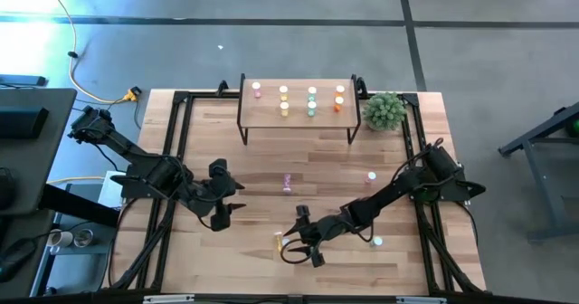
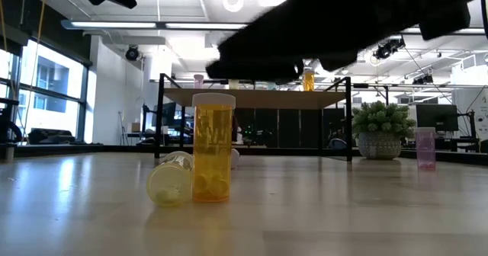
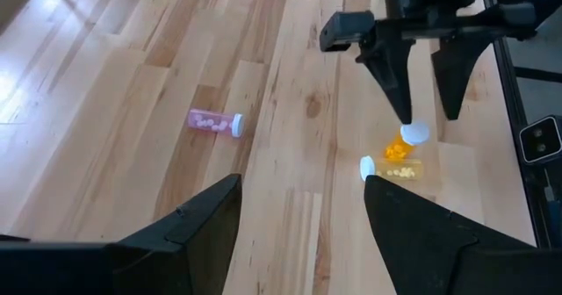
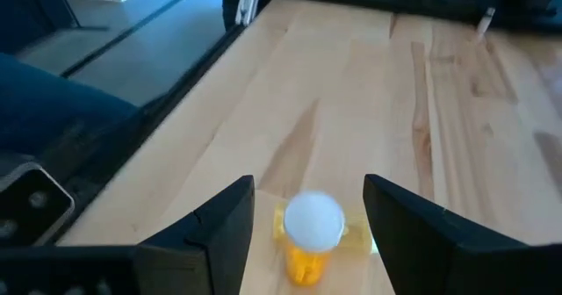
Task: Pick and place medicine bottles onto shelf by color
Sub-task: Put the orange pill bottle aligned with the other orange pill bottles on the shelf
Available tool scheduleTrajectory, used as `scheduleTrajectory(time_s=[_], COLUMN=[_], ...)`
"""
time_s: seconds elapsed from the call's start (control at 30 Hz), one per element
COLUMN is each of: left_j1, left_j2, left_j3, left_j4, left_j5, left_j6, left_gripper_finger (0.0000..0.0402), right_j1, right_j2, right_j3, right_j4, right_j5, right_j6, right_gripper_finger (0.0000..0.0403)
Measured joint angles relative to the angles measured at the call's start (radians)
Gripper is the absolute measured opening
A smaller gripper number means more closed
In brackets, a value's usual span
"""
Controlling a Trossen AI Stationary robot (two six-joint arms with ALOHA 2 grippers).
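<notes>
Orange bottle (image 4: 309,233) upright | between right end effector (image 4: 309,209) open fingers

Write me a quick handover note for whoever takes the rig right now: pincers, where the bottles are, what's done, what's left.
Right pincer: open, poised over the upright orange bottle near the table's front, one finger on each side, not gripping yet.
Left pincer: open, empty, waiting at front left.
A yellow bottle lies on its side against the orange one.
Shelf: about eight bottles already stand on it in four columns.
Still on the table: a pink bottle lying at centre, a pink one standing farther right, and one by the right arm, colour unclear.
Left: shelve those five.
</notes>
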Motion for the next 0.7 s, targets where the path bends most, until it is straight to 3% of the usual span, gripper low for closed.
scheduleTrajectory(time_s=[0.7], left_j1=[0.000], left_j2=[0.000], left_j3=[0.000], left_j4=[-0.001], left_j5=[0.000], left_j6=[-0.022], left_gripper_finger=[0.0229], right_j1=[-0.018], right_j2=[0.057], right_j3=[0.000], right_j4=[0.053], right_j5=[0.002], right_j6=[0.051], right_gripper_finger=[0.0207])
